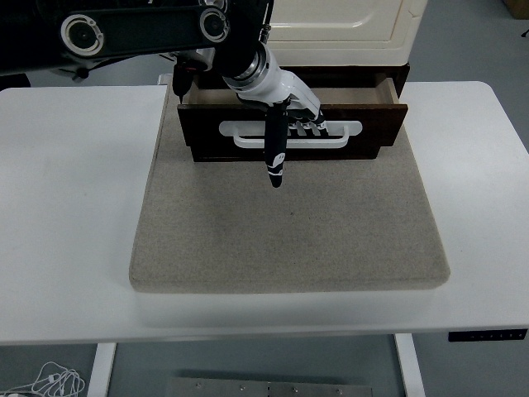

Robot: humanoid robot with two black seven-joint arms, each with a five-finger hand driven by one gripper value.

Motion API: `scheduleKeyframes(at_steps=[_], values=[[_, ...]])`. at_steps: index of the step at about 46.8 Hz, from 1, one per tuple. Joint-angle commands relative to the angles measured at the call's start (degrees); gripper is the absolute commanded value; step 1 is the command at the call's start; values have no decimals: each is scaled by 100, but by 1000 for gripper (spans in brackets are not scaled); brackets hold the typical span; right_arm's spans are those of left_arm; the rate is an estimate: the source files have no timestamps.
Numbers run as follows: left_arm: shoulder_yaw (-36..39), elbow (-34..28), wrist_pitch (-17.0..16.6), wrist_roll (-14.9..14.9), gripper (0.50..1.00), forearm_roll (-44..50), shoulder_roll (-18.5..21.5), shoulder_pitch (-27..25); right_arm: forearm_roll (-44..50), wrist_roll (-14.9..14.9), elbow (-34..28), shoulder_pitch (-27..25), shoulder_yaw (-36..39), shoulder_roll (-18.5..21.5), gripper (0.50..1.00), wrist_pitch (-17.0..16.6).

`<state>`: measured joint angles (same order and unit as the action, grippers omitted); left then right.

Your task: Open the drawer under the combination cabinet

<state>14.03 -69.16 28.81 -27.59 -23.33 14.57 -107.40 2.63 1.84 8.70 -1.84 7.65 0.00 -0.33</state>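
Right, white bench [74, 207] bare on the left side, grey felt mat [289, 231] covering the middle. Left arm comes in from the upper left, and its robot hand [291, 124] has four fingers hooked into the white handle [347, 132] of the dark wooden drawer [380, 124], one long digit [274, 153] pointing down over the drawer front toward the mat. So the robot hand is hooked on the handle. Drawer sits at the back of the mat under the cream cabinet [339, 25], already partly out, light interior visible behind the front panel. Looks like mid-pull, roughly partway done. To do it well: pull straight toward the near edge, level, keeping the fingers hooked behind the bar. The hooked fingers sit slightly right of handle centre, so watch for the drawer skewing and binding on the left. Also the cabinet could slide on the mat rather than the drawer opening. Right arm not visible.
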Motion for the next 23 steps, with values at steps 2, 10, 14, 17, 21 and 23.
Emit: scheduleKeyframes(at_steps=[2,10,14,17,21,23], values=[[4,-150,-191,-18,1000,-14,-6,0,0,0,0,0,0,0,926,7],[4,-194,-323,-54,1000,-207,-15,0,0,0,0,0,0,0,926,-2],[4,-194,-367,-54,1000,-216,-15,0,0,0,0,0,0,0,926,7],[4,-221,-411,-54,1000,-234,-24,0,0,0,0,0,0,0,926,-2],[4,-291,-525,-62,1000,-347,-15,0,0,0,0,0,0,0,926,-2],[4,-326,-569,-62,1000,-427,-15,0,0,0,0,0,0,0,926,-2]])
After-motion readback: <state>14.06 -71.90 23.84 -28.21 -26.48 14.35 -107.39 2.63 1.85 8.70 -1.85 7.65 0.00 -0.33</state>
